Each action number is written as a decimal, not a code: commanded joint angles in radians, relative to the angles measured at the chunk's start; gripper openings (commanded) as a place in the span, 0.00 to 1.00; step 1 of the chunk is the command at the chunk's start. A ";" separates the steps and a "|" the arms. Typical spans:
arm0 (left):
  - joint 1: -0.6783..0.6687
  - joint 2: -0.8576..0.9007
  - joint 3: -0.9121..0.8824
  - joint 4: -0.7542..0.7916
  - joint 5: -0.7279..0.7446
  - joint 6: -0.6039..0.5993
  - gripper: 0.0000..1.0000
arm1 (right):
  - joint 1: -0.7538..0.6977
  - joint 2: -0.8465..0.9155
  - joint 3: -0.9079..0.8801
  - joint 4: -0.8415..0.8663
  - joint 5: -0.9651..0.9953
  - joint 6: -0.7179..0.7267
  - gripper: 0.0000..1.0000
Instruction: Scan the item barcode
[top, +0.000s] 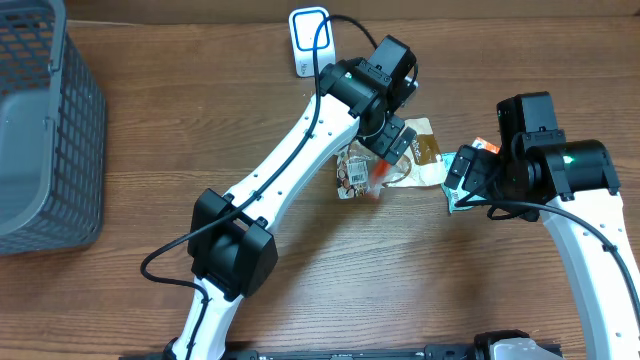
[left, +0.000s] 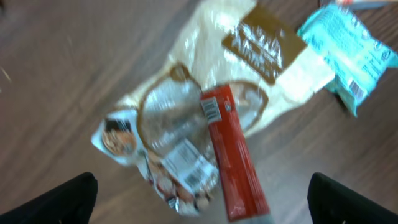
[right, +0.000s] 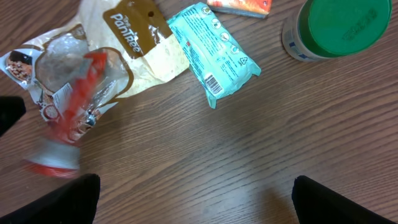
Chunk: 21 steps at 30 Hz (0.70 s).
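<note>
Red stick packet (left: 233, 155) is falling, just released, above a clear snack bag (left: 174, 118) at mid-table, with a small white barcode panel facing up at its upper end. The left claw (left: 202, 202) hovers above it, spread wide and gripping nothing. The right claw (right: 196, 199) is also spread, over bare table (right: 249, 155). A teal packet (left: 348, 53) sits just beside the bag's right edge. Open wood lies to the left, toward the grey basket (top: 40, 130).

Red packet (right: 71, 118) blurred, green-lidded jar (right: 339, 25) cropped
</note>
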 joint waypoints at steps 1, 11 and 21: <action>0.020 -0.031 0.003 -0.022 0.040 -0.099 1.00 | -0.003 -0.007 0.007 0.003 0.010 0.003 1.00; 0.137 -0.251 0.003 -0.129 0.024 -0.220 1.00 | -0.003 -0.007 0.007 0.003 0.010 0.003 1.00; 0.277 -0.324 0.003 -0.261 -0.178 -0.248 1.00 | -0.003 -0.007 0.007 0.003 0.010 0.003 1.00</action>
